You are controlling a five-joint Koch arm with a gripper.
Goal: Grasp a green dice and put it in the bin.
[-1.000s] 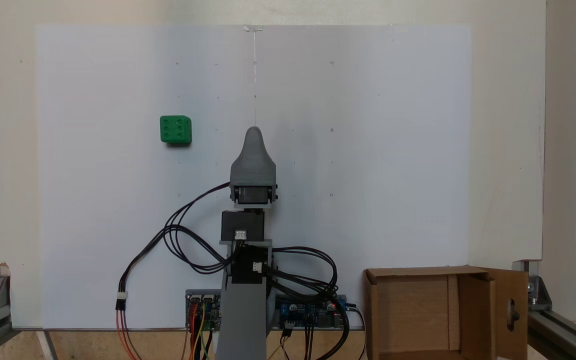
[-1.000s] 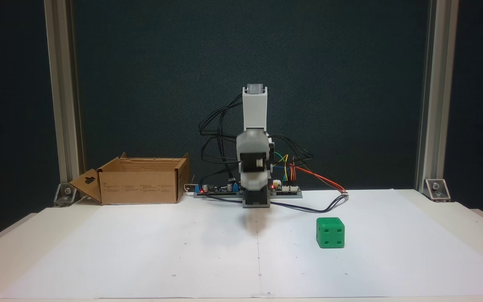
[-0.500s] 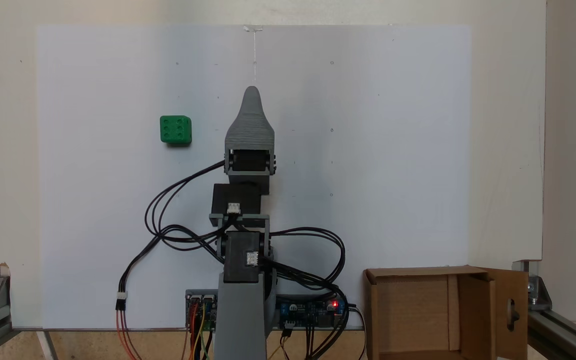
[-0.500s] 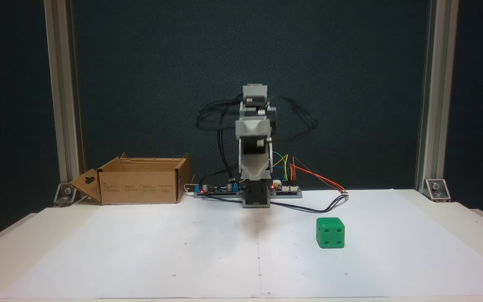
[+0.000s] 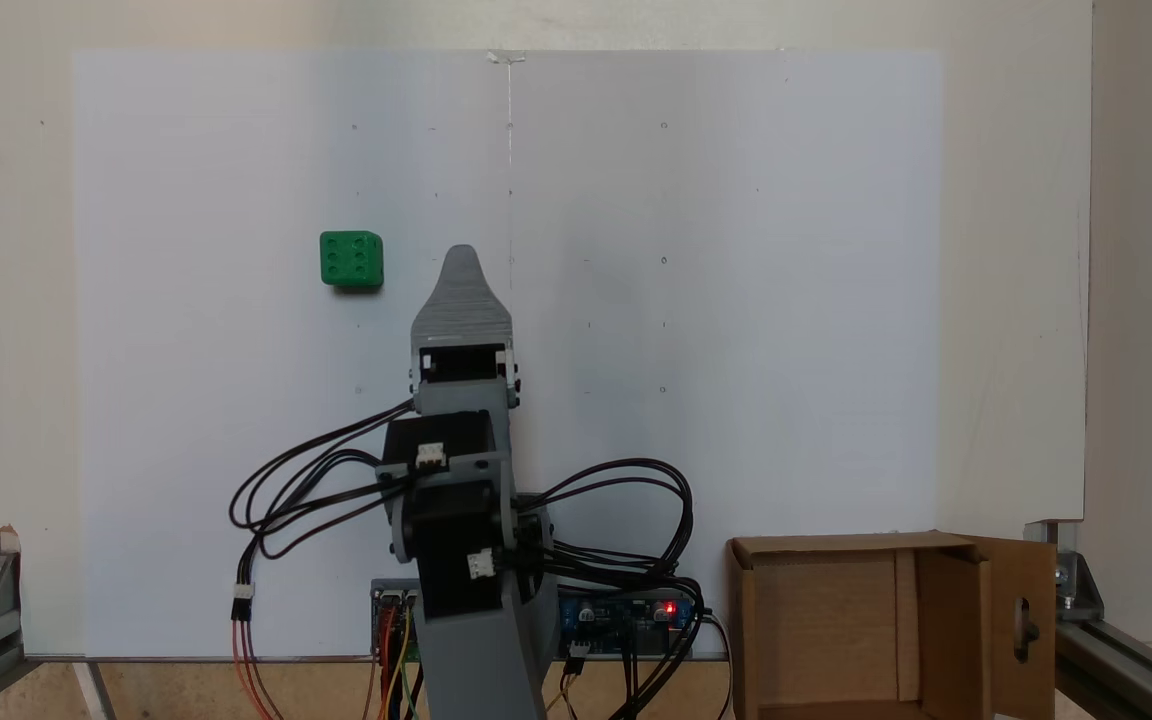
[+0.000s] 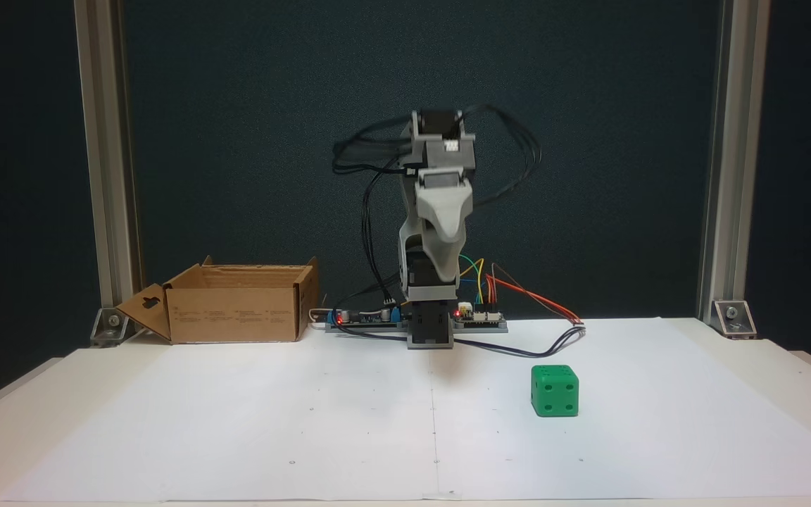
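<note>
Meanwhile the gripper [image 5: 463, 258] hung raised, well apart from the dice [image 5: 351, 260]; its jaws' state could not be told; the bin [image 6: 236, 313] sat far from the dice.

Small bright green plastic dice [image 5: 351, 260] [image 6: 555, 390], pips same green, on white paper sheet [image 5: 736, 300] dotted with tiny dark marks. Plain brown corrugated cardboard box [image 5: 841, 625] [image 6: 236, 303]. Grey plastic arm with grey gripper [image 5: 462, 262], black cables [image 5: 296, 480]. Near the arm's base: red, orange, yellow wires [image 6: 518, 292], red LED.
</note>
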